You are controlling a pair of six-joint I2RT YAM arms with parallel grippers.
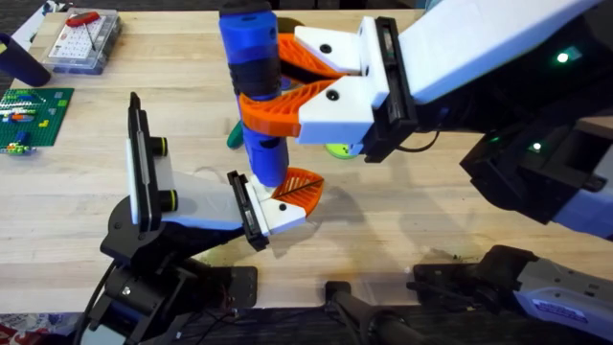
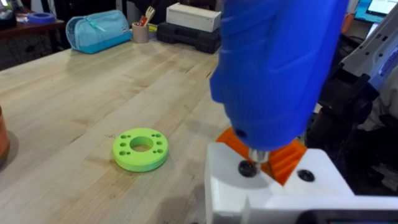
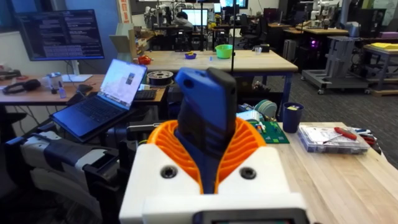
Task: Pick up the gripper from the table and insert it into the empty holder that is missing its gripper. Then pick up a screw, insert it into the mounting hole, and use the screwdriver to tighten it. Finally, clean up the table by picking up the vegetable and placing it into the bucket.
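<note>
The screwdriver (image 1: 254, 67) is clamped upright by the right tool (image 1: 287, 81); its tip is set beside the left tool (image 1: 297, 192), which is shut.

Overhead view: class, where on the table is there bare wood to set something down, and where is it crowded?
Bare wood lies between the clear parts box and the screwdriver, and along the near right edge. Crowded: the middle, where both grippers meet at the screwdriver.
</note>
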